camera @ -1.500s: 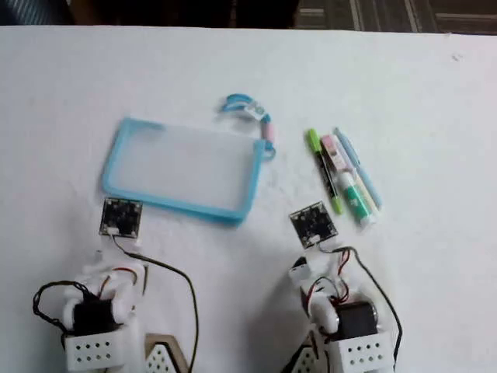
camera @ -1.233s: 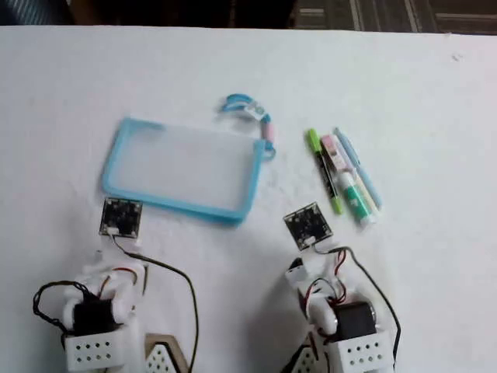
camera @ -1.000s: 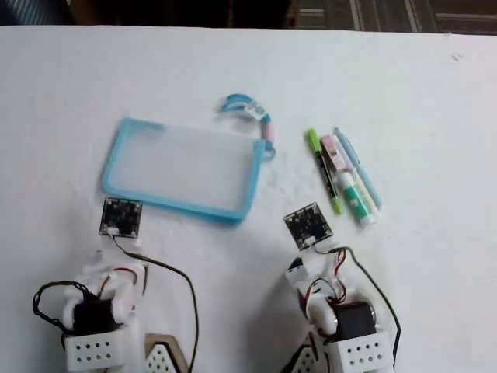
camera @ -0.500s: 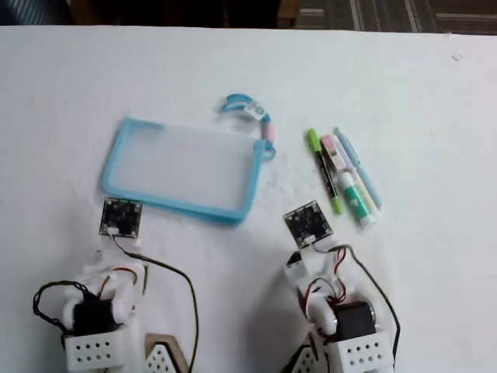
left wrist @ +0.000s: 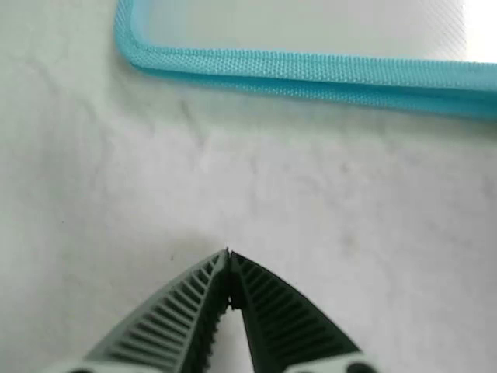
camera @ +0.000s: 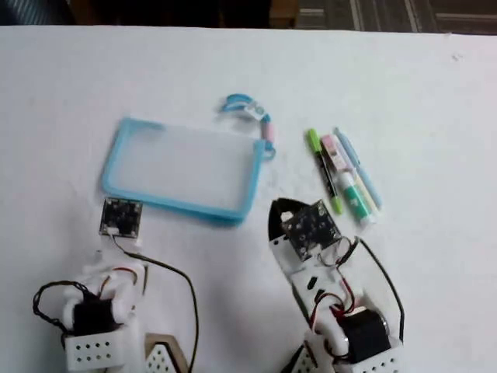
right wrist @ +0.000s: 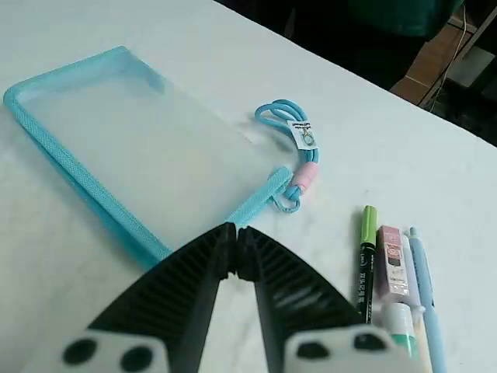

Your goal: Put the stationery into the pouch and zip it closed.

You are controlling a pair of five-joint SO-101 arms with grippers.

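1. Translucent flat pouch with a sky-blue fabric border (camera: 182,165): lay flat on the white table (camera: 419,85), left of centre, its long edges a little slanted.
2. Sky-blue looped cord with a pink bead (camera: 248,109): joined to the pouch's far right corner and curled on the table just beyond it.
3. Stationery, one tight row (camera: 342,172): green-capped black marker (camera: 324,172), pink rectangular block (camera: 335,153), pale blue pen (camera: 361,169) and white-and-green tube (camera: 356,198). They lay side by side, right of the pouch and apart from it.
4. Open room: a strip of bare table ran between the pouch's short right edge and the marker. The table's far edge lay well beyond both.
5. Right gripper (right wrist: 235,247): black ribbed jaws closed tip to tip, holding nothing. It stood by the pouch's near right corner, in that strip, its arm (camera: 330,295) still mostly folded back.
6. Left gripper (left wrist: 227,268): grey ribbed jaws closed, empty. It stood over bare table just short of the pouch's near long edge, near the left corner, its arm (camera: 97,311) folded back.
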